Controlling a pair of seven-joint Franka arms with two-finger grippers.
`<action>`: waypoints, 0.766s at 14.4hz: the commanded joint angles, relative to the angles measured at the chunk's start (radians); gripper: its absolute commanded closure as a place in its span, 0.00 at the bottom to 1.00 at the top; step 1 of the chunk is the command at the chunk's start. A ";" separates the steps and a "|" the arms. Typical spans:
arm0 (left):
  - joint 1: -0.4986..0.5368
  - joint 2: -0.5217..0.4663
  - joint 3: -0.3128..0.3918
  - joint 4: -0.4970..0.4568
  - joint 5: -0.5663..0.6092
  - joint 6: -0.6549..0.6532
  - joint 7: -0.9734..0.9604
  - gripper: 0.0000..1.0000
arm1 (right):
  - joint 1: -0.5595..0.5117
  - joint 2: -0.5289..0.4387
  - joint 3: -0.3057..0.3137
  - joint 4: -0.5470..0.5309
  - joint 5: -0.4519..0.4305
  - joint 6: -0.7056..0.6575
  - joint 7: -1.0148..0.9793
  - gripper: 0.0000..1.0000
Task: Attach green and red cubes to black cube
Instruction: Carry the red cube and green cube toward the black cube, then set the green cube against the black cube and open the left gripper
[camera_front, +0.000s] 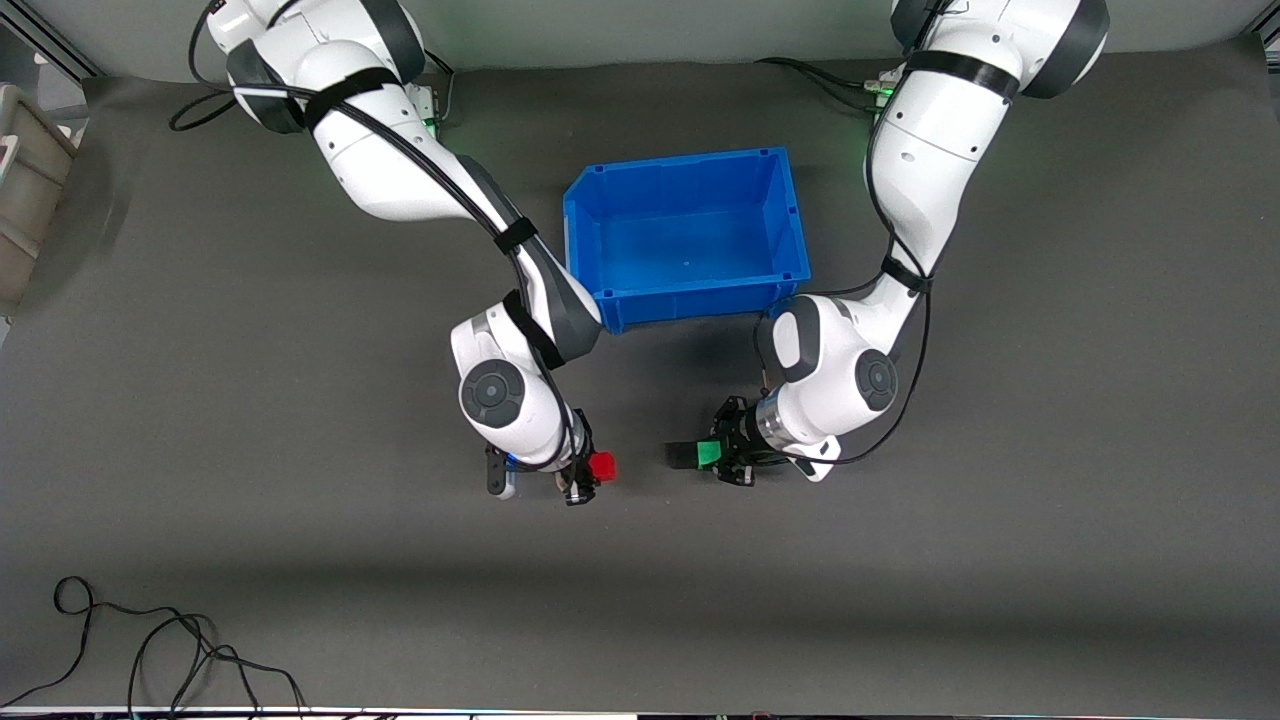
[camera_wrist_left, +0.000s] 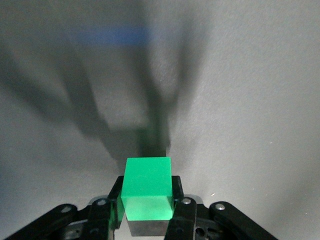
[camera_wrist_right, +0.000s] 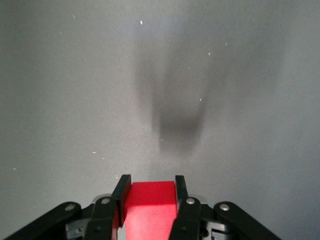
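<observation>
My right gripper is shut on the red cube, which fills the space between its fingers in the right wrist view. My left gripper is shut on the green cube. A black cube sits against the green cube's side, pointing toward the red one. In the left wrist view the green cube sits between the fingers, with the dark cube face below it. Both grippers hang over bare mat, and a gap of mat separates the red cube from the black one.
An empty blue bin stands on the grey mat between the two arms, close to their forearms. A beige container sits at the right arm's end of the table. Loose black cables lie near the front camera's edge.
</observation>
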 joint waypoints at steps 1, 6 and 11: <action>-0.020 0.007 0.016 0.015 0.002 0.003 -0.007 0.94 | 0.026 0.083 -0.014 0.111 0.004 -0.024 0.070 1.00; -0.033 0.015 0.016 0.015 0.000 0.026 -0.006 0.67 | 0.069 0.109 -0.017 0.122 0.003 -0.020 0.080 1.00; -0.037 0.020 0.016 0.015 0.002 0.034 -0.007 0.37 | 0.098 0.114 -0.017 0.114 0.003 -0.022 0.080 1.00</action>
